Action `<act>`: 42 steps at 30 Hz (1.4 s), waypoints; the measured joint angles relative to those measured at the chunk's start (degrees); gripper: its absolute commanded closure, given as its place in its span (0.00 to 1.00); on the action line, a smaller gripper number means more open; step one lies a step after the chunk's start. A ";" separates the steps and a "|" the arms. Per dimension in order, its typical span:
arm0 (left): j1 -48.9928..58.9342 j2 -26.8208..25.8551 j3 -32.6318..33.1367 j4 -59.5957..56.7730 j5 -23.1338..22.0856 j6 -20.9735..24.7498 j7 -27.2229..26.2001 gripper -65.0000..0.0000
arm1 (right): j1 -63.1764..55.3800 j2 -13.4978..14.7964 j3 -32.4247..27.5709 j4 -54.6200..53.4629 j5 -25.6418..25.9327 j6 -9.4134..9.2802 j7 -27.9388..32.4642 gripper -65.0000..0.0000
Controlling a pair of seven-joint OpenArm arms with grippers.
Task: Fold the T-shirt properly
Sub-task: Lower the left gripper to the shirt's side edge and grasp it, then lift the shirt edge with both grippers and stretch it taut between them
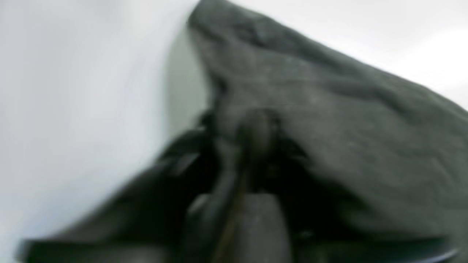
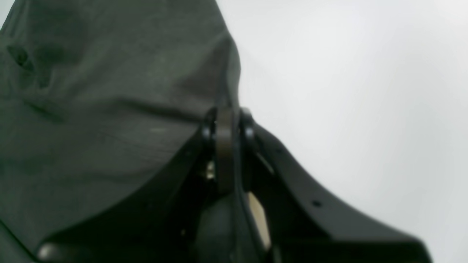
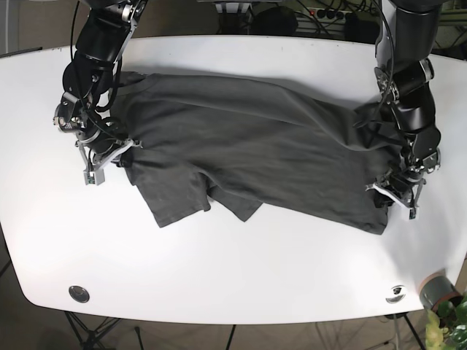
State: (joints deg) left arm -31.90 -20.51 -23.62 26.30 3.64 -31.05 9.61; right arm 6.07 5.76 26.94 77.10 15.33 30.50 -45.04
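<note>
While the white tabletop (image 3: 241,277) is bare along its near edge, a small round metal disc (image 3: 78,293) sits near its near left corner and another one (image 3: 395,293) near its near right corner, and a potted plant (image 3: 445,302) stands just outside that right corner. Further in, the dark grey T-shirt (image 3: 255,153) lies across the middle of the tabletop, spread wide from the left side to the right side, with wrinkles and with one sleeve (image 3: 175,197) folded toward the near edge. The left gripper (image 3: 398,191) is at the shirt's end near the right edge; in the left wrist view its fingers (image 1: 256,135) are still closing on a pinch of the cloth, though this view is blurred. The right gripper (image 3: 113,153) is at the shirt's end near the left edge; in the right wrist view its fingers (image 2: 225,138) are closed narrow on the hem of the fabric. Behind the far edge, dark cables (image 3: 328,14) are seen
</note>
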 measured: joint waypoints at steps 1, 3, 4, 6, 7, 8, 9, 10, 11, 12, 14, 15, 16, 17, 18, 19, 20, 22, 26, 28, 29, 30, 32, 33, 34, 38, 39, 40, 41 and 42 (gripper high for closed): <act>0.00 0.02 0.00 -0.02 -0.02 0.94 0.00 1.00 | 0.00 0.04 0.00 0.00 0.00 0.00 0.00 0.97; -0.02 0.09 0.00 0.00 -0.02 1.90 0.02 1.00 | 0.04 0.20 0.00 0.00 0.09 0.00 0.00 0.97; -0.02 0.13 0.00 0.09 -0.02 2.01 0.02 1.00 | 0.26 0.33 0.00 0.02 0.07 0.02 -0.07 0.97; 0.28 0.37 0.00 2.05 0.20 1.44 0.81 1.00 | 0.85 0.35 0.00 0.22 -0.11 -0.02 -0.26 0.97; 0.57 0.50 0.00 3.74 0.92 0.85 1.88 1.00 | 1.16 0.44 -0.02 0.35 -0.09 0.00 -0.15 0.97; 0.96 0.63 0.07 6.21 1.16 -0.48 3.76 1.00 | 1.84 0.46 -0.02 0.55 -0.07 0.00 -0.17 0.97; 1.68 0.90 0.04 9.81 1.18 -1.64 5.79 1.00 | 2.54 0.48 -0.20 0.70 -0.07 0.00 -0.11 0.97; 2.34 1.29 0.04 14.49 1.18 -2.32 8.79 1.00 | 3.26 0.81 -0.44 0.81 -0.04 0.15 -0.17 0.97; 2.89 1.97 0.04 17.97 1.46 -3.02 11.52 1.00 | 3.69 1.31 -0.48 0.79 0.09 0.22 -0.37 0.97; 3.30 2.45 -0.09 21.22 1.53 -2.78 13.38 1.00 | 4.24 1.73 -0.50 0.79 0.17 0.42 -0.79 0.97; 3.39 4.00 -0.04 28.02 1.29 -2.78 16.15 1.00 | 5.70 2.95 -0.35 0.76 -0.11 0.59 -2.40 0.97; 3.32 4.72 0.15 30.53 1.36 -3.08 17.31 1.00 | 6.47 3.41 -0.26 0.74 0.04 0.59 -2.64 0.97; 3.17 5.20 0.42 32.28 1.22 -3.06 17.94 1.00 | 7.28 3.72 -0.26 0.74 -0.09 0.52 -2.80 0.97; 2.75 5.92 0.59 34.21 0.83 -3.10 18.18 1.00 | 8.46 3.96 -0.26 0.72 -0.09 0.37 -2.97 0.97; 2.49 6.36 0.63 35.28 0.44 -3.56 18.27 1.00 | 9.33 4.07 -0.26 0.72 -0.04 0.39 -3.02 0.97; 2.14 6.80 0.74 36.50 0.42 -3.58 19.02 1.00 | 10.56 4.17 -0.15 0.72 -0.09 0.44 -3.72 0.97; 1.60 7.17 0.79 37.70 0.70 -3.56 19.93 1.00 | 12.02 4.31 -0.15 0.70 -0.17 0.35 -4.48 0.97; 1.05 7.78 0.63 40.15 1.60 -3.52 22.05 1.00 | 14.51 4.72 -0.28 0.70 -0.13 0.24 -5.42 0.97; -1.79 8.63 0.44 45.64 1.86 -3.10 26.97 1.00 | 20.33 6.19 -0.44 0.72 0.00 0.83 -6.97 0.97; -4.44 8.74 0.50 47.50 1.36 -3.26 27.74 1.00 | 23.87 7.30 -0.70 0.66 0.11 0.81 -8.17 0.97; -5.73 8.74 0.57 47.98 1.33 -3.39 28.02 1.00 | 25.53 8.07 -1.64 0.52 -0.11 0.52 -8.28 0.97; -6.99 8.70 0.55 48.17 1.20 -3.34 28.13 1.00 | 27.19 8.87 -3.08 0.22 -0.48 -0.02 -8.41 0.97; -9.57 8.63 0.52 48.35 1.07 -3.32 28.02 1.00 | 31.17 10.75 -6.82 -1.01 -0.61 0.11 -8.81 0.97; -11.02 8.59 0.55 48.37 1.44 -3.28 28.15 1.00 | 33.51 11.37 -8.96 -1.84 -0.11 0.15 -8.55 0.97; -12.37 8.55 0.48 48.46 1.36 -3.32 28.17 1.00 | 35.74 11.67 -10.34 -2.45 -0.04 0.35 -8.68 0.97; -17.90 7.56 0.44 48.19 1.57 -3.37 28.57 1.00 | 43.19 12.20 -12.87 -4.96 1.20 1.20 -8.13 0.97; -19.08 7.13 0.48 48.15 1.49 -3.34 28.57 1.00 | 44.59 12.46 -13.46 -5.70 0.90 0.87 -8.13 0.97; -20.85 6.56 0.46 48.17 1.55 -3.48 28.57 1.00 | 46.80 12.96 -14.51 -6.86 0.50 0.90 -8.76 0.97; -22.69 6.08 0.33 48.19 1.57 -3.41 28.55 1.00 | 48.85 13.62 -15.43 -7.67 0.11 1.03 -9.11 0.97; -24.26 5.90 0.26 48.17 1.57 -3.30 28.55 1.00 | 50.42 14.03 -16.09 -8.02 0.31 0.83 -8.87 0.97</act>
State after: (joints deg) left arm -56.16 -14.61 -23.35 74.48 5.21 -34.35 38.15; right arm 56.49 19.79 10.85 69.08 15.64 31.33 -53.91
